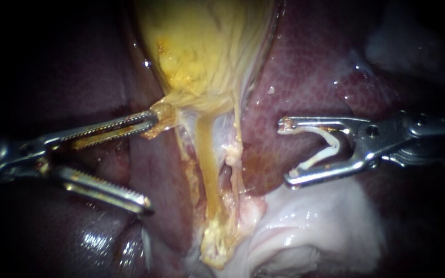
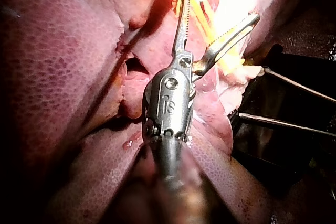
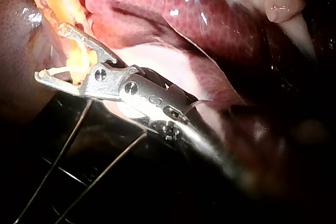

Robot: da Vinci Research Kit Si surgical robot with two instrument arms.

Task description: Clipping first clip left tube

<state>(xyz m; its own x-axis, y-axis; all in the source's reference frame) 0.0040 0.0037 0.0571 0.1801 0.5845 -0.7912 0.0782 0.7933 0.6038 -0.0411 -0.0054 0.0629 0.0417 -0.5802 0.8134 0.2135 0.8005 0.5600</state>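
A: Left tube [image 1: 208, 175], where vs the clip?

B: Nearest first. The right instrument [image 1: 287, 152] [image 3: 51, 51] comes in from the R, jaws wide apart w/ a white clip [image 1: 330, 149] seated btwn them. One clip leg lies along each jaw, and its mouth gapes toward the tubes. Nothing else is in the jaws. The left tube is apart from the jaw tips, not btwn them. It runs from the gallbladder [image 1: 207, 46] neck down to a ragged yellow end low in view.

A: What's in the way?

B: Right tube [image 1: 237, 154], thinner and paler. It's just beside the left tube on the clip's side, so it stands btwn the clip and the left tube. Dark gap btwn the two lower down.

A: Other instr.?

B: Left instrument [image 1: 150, 163] [image 2: 220, 6] has its jaws spread wide, gripping nothing. Upper jaw tip touches yellow tissue at the neck, just L of the left tube's top. Lower jaw lies over the liver [image 1: 310, 77].

A: Further back?

B: Gallbladder is yellow, above the tubes. Liver is dark red on both sides. Pale tissue [image 1: 310, 226] sits below the R jaws.
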